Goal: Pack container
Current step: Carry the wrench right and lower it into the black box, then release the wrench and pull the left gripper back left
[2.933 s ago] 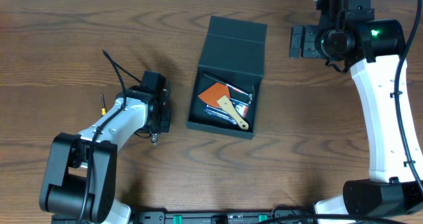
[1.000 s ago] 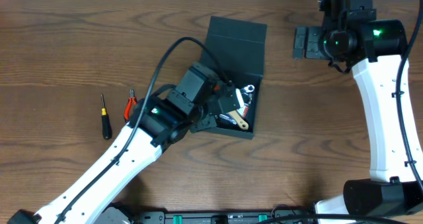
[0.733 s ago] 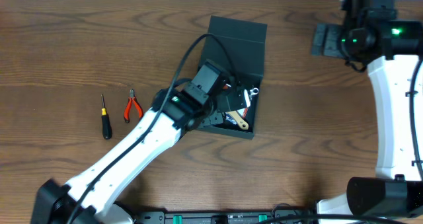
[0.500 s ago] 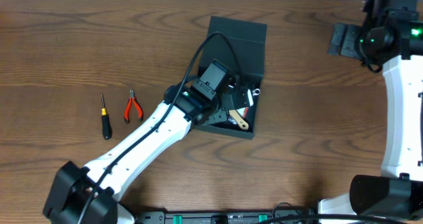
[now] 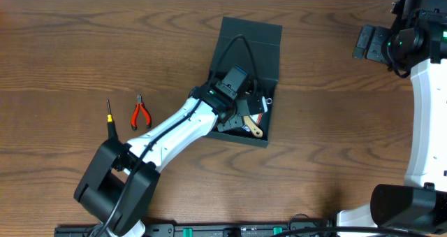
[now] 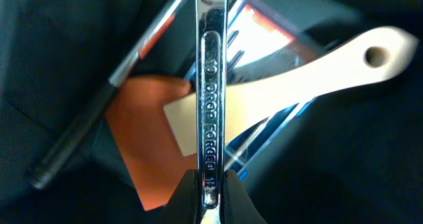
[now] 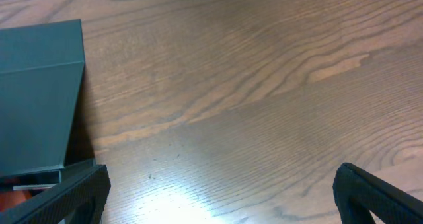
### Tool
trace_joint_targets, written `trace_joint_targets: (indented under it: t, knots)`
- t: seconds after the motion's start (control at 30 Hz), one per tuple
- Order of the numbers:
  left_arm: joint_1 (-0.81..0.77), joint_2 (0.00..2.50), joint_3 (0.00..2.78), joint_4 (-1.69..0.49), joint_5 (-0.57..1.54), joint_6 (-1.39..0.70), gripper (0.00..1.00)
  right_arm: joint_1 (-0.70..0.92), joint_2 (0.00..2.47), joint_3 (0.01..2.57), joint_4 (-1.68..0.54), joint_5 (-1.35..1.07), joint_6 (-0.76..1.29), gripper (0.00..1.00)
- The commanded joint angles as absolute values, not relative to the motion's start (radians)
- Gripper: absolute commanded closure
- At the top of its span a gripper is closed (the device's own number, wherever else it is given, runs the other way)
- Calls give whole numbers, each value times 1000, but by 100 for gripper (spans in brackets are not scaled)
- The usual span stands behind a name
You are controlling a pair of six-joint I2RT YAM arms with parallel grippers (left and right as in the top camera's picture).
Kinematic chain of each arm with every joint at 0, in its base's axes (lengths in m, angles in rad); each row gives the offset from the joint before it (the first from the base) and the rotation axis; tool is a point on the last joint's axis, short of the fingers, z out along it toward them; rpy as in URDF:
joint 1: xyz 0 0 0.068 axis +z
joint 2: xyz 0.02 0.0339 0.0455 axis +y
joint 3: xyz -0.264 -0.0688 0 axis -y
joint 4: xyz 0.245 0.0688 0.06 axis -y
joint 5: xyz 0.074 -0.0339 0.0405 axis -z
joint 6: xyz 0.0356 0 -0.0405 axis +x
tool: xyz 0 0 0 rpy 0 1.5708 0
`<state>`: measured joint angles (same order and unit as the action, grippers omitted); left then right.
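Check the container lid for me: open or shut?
Open. The flap lid is swung back beyond the far wall of the container, the tools inside show, and the left gripper holds a wrench over them.

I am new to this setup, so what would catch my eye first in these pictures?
The left hand grips a chrome wrench over the open dark teal container at mid-table, above a pale wooden-handled tool. Red pliers and a small screwdriver lie on the table to its left.
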<state>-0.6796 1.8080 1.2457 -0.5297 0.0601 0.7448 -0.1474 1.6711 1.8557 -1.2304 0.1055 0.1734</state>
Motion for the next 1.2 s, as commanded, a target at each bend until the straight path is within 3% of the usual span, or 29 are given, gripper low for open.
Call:
trace_joint_targets:
  t: [0.0, 0.33, 0.37, 0.4, 0.53, 0.87, 1.03, 1.17]
  knots:
    - [-651, 1813, 1264, -524, 61, 720, 94, -156, 1676, 1850, -1231, 108, 159, 1]
    - [-622, 1813, 1264, -525, 72, 701, 94, -156, 1676, 1850, -1231, 108, 159, 1]
    - [-622, 1813, 1264, -525, 72, 701, 89, -156, 1676, 1850, -1231, 108, 159, 1]
    - [-622, 1813, 1264, -525, 72, 698, 72, -156, 1676, 1850, -1231, 108, 159, 1]
    - [-623, 1813, 1264, -525, 72, 694, 44, -156, 1676, 1850, -1231, 108, 159, 1]
    - [-623, 1749, 1266, -580, 34, 646, 16, -156, 1676, 1850, -1234, 108, 159, 1]
    - [-623, 1607, 1291, -630, -42, 582, 15, -156, 1676, 1850, -1234, 108, 159, 1]
    - [-609, 1477, 1298, -656, -156, 448, 4, -156, 1676, 1850, -1234, 104, 159, 1]
